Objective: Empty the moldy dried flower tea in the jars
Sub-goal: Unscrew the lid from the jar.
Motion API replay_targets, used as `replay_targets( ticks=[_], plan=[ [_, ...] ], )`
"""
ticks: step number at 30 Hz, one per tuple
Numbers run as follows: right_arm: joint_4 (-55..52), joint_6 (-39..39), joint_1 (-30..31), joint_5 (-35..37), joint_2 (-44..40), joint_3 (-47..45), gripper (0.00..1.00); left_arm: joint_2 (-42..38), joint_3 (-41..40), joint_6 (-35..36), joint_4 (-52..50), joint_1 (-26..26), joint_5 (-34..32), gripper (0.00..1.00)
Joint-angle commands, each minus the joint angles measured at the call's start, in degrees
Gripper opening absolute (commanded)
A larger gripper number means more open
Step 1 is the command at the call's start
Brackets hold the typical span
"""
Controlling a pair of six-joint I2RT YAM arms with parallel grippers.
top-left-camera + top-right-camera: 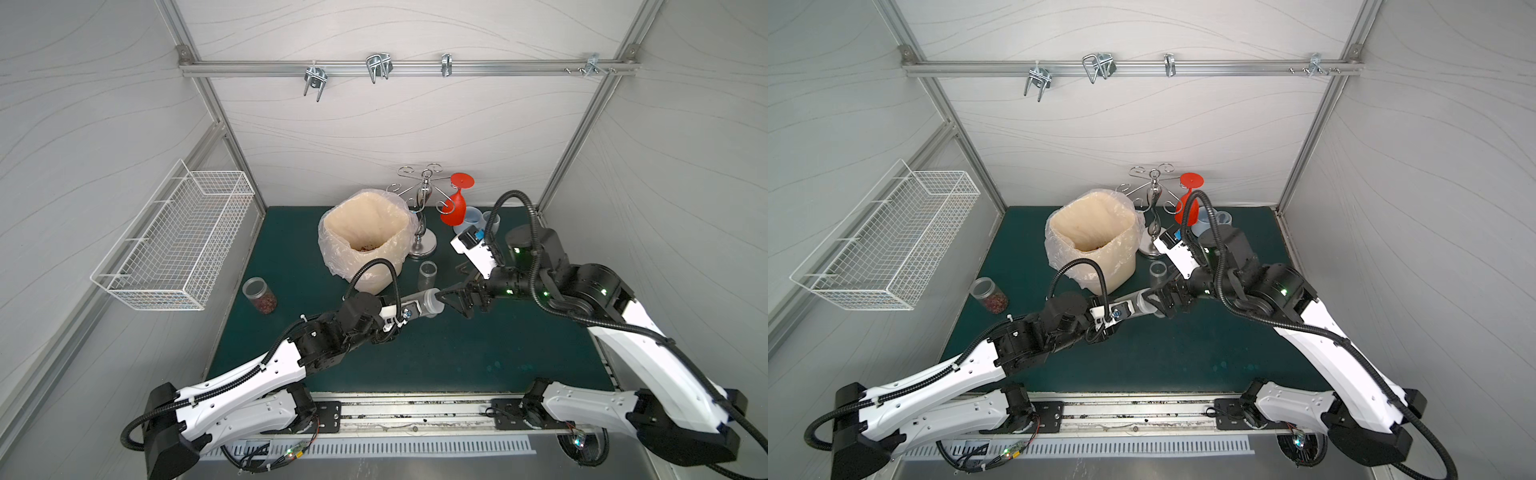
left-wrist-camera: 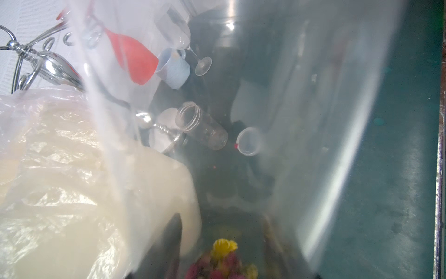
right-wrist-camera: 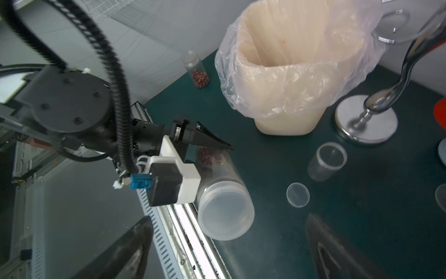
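Tall jar [image 1: 428, 305] held out sideways

The left gripper [image 1: 409, 311] clenched its body above the worktop [image 1: 457, 357], long axis level, lid [image 3: 225, 213] end pointing at the right gripper [image 1: 449, 300], whose jaws stood spread just beside the lid.

Tall jar [image 3: 223, 174]: clear smooth plastic; frosted lid [image 3: 225, 215]. Bin liner [image 3: 284, 96]: thin, glossy, crinkled film. Stemware rack [image 3: 366, 120]: polished chrome metal. Table mat [image 1: 457, 357]: matt, dark green.
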Motion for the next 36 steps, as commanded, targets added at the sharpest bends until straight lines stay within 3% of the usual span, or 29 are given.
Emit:
replay_targets(
  ticks=[1, 10, 27, 32, 36],
  plan=[
    [-5.4, 6.8, -0.4, -2.7, 2.2, 0.5, 0.99, 0.0, 1.2, 0.2, 3.0, 0.2, -0.3, 0.00],
    [-5.3, 6.7, -0.3, -5.6, 6.2, -0.1, 0.97, 0.0, 1.2, 0.1, 3.0, 0.2, -0.3, 0.00],
    [-4.8, 6.2, -0.3, -9.8, 8.0, -1.6, 0.59, 0.2, 1.3, 0.2, 3.1, 0.1, -0.3, 0.00],
    [-4.5, 4.6, -0.3, -9.7, 8.3, -1.6, 0.45, 0.4, 1.3, 0.2, 3.2, 0.1, -0.2, 0.00],
    [-4.0, 0.7, 0.0, -9.9, 8.4, -1.5, 0.40, 0.6, 1.4, 0.2, 3.1, 0.1, -0.1, 0.00]
  ],
)
